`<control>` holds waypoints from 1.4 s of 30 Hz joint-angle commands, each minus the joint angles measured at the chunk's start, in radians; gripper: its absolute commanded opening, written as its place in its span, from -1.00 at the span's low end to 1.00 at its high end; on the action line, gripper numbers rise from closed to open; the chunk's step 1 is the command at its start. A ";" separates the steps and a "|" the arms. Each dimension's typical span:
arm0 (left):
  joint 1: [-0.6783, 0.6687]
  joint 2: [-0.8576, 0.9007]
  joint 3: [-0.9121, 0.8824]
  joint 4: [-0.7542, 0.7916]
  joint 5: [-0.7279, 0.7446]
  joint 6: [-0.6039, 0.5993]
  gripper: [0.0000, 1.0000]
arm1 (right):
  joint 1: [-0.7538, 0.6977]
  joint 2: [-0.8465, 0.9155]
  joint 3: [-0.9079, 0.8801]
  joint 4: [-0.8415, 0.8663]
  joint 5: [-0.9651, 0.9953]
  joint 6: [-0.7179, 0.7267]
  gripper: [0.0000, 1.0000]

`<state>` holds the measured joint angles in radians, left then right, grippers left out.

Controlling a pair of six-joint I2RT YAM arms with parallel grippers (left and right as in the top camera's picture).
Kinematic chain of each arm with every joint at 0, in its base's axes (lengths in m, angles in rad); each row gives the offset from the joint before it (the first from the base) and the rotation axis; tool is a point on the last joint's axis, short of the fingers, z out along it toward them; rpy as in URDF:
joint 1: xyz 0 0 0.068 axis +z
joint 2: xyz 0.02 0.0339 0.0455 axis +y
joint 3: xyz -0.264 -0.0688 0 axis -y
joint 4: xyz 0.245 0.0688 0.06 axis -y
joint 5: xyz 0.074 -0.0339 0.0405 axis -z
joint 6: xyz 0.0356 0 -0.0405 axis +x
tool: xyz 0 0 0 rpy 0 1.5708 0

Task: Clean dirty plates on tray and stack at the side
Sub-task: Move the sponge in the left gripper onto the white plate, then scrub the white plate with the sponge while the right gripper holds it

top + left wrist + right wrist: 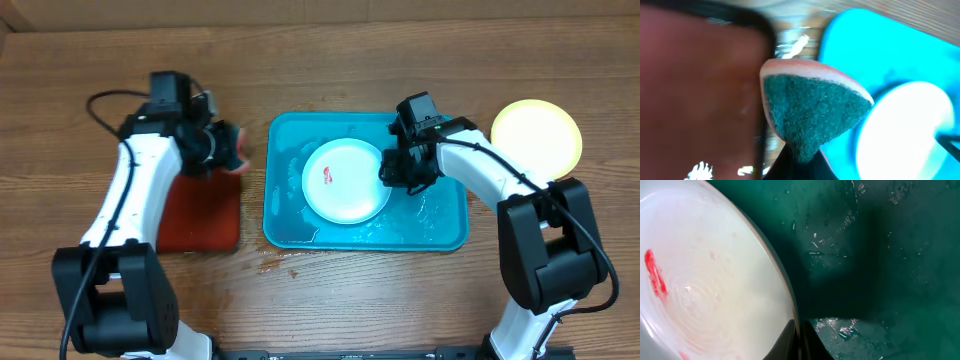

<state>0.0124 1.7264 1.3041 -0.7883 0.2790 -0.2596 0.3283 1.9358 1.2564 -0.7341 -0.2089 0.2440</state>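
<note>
A pale plate with a red sauce smear lies in the turquoise tray. My right gripper is shut on its right rim. In the right wrist view the two fingers pinch the plate's edge at the gripper, above the wet tray floor. A clean yellow-green plate sits on the table to the right of the tray. My left gripper is shut on a sponge, green scouring face showing, between the red tray and the turquoise tray.
A red tray with a black rim lies left of the turquoise one. Water is spilled on the wooden table along the turquoise tray's front-left edge.
</note>
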 commanded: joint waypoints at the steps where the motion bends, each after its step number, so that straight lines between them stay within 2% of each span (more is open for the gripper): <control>1: -0.100 -0.017 0.023 0.047 0.052 0.023 -0.92 | 0.000 0.002 0.005 0.013 0.002 0.047 -0.91; 6: -0.216 0.004 0.022 0.126 0.024 -0.053 -0.91 | 0.000 0.002 0.005 0.015 -0.062 0.076 -0.91; 11: -0.323 0.051 0.022 0.187 0.024 -0.078 -0.92 | 0.000 0.002 0.005 0.026 -0.064 0.157 -0.92; 18: -0.441 0.161 0.022 0.282 0.024 -0.082 -0.92 | 0.000 0.002 0.005 0.042 -0.084 0.158 -0.92; 24: -0.473 0.213 0.022 0.332 -0.017 -0.082 -0.92 | 0.000 0.002 0.005 0.041 -0.084 0.158 -0.92; 34: -0.471 0.224 0.022 0.232 -0.462 -0.067 -0.91 | 0.000 0.002 0.005 0.041 -0.084 0.157 -0.92; 39: -0.471 0.224 0.032 0.229 -0.499 -0.024 -0.92 | 0.000 0.002 0.005 0.038 -0.084 0.158 -0.92; 42: -0.471 0.224 0.097 0.192 -0.404 -0.037 -0.92 | 0.002 0.002 0.005 0.036 -0.084 0.188 -0.92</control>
<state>-0.4629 1.9392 1.3159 -0.5777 -0.1509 -0.3103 0.3279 1.9358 1.2564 -0.7006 -0.2821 0.3981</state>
